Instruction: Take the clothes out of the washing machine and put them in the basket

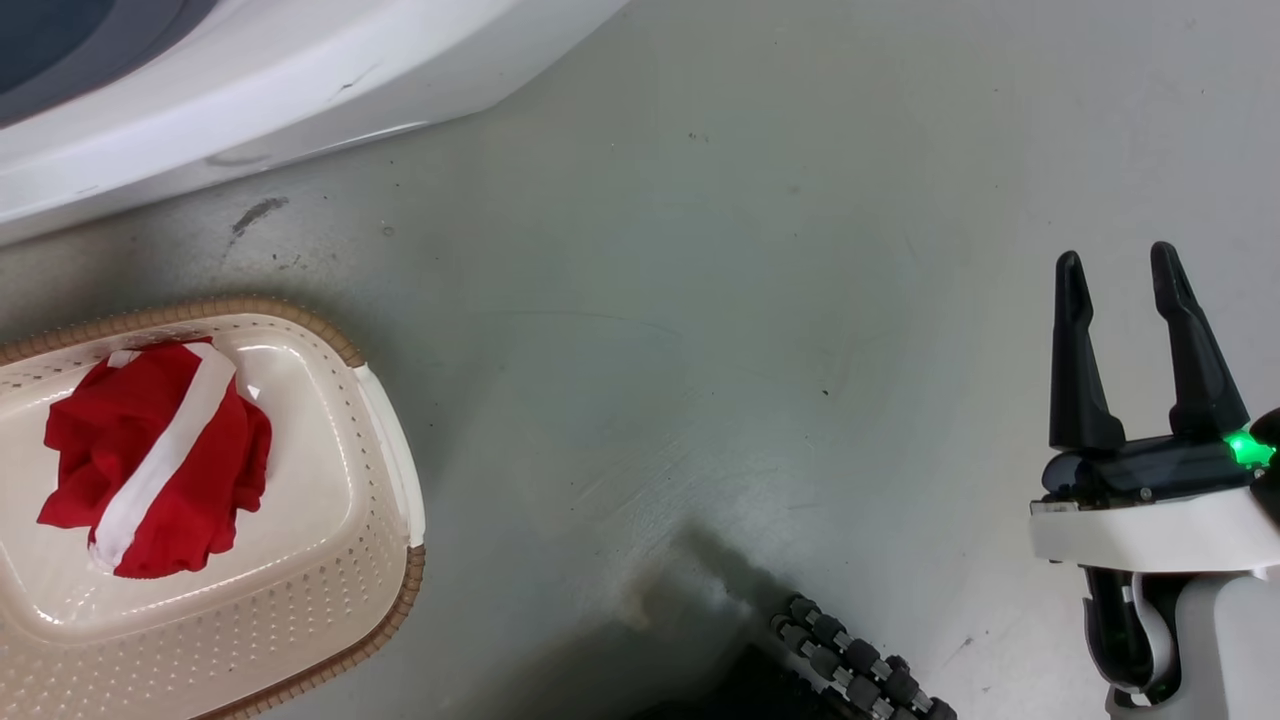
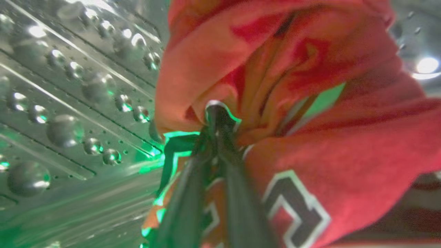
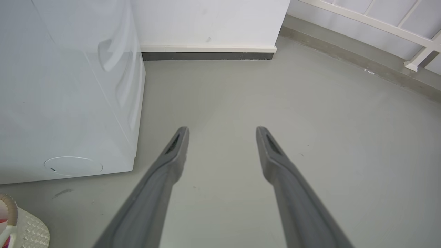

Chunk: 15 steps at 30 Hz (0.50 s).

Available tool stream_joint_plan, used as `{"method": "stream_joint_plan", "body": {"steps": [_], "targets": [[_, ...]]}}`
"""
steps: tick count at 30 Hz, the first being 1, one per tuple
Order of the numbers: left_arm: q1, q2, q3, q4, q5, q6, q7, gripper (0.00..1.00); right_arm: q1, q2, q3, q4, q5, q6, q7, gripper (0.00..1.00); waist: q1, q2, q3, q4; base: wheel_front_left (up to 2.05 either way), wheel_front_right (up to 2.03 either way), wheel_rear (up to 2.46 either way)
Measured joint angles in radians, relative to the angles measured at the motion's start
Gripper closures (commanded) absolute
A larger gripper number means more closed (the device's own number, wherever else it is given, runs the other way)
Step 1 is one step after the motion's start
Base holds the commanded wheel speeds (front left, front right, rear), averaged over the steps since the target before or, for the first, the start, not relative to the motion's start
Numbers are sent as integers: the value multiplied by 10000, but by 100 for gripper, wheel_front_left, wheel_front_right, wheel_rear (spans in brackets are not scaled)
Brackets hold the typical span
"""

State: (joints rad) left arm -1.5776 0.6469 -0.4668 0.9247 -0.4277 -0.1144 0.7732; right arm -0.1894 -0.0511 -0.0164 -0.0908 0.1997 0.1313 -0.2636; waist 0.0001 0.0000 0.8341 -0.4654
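Inside, in the left wrist view, the left gripper (image 2: 215,110) is clenched on a bunched fold of the jersey (image 2: 327,148). Its two fingers are pressed together at mid-frame with red cloth gathered round their tips, and the black-and-white number shows at lower right. The dimpled drum (image 2: 69,103) curves along the left side, so the jersey is in the washer (image 1: 250,90), not yet out. Pinching a fold looks a fair way to drag the whole garment through the door.

In the head view the striped garment (image 1: 150,460) lies crumpled in the basket (image 1: 395,470) at lower left. The basket sits on the floor (image 1: 700,300) near the washer, probably to keep the carry short. The right gripper (image 1: 1115,255), at lower right, hangs spread and empty over bare floor, likely parked clear of the work.
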Motion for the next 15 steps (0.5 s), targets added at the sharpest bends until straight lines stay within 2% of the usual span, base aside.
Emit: {"method": "stream_joint_plan", "body": {"steps": [8, 15], "targets": [[77, -31, -25, 21, -36, -52, -1837, 100, -181, 0, -121, 33, -102, 0, 0, 0, 0, 0, -322, 163, 0, 0, 0], [849, -650, 186, 253, -437, -81, -4226, 100, -360, 4, -500, 79, -556, 0, 0, 0, 0, 0, -1039, 719, 0, 0, 0]]}}
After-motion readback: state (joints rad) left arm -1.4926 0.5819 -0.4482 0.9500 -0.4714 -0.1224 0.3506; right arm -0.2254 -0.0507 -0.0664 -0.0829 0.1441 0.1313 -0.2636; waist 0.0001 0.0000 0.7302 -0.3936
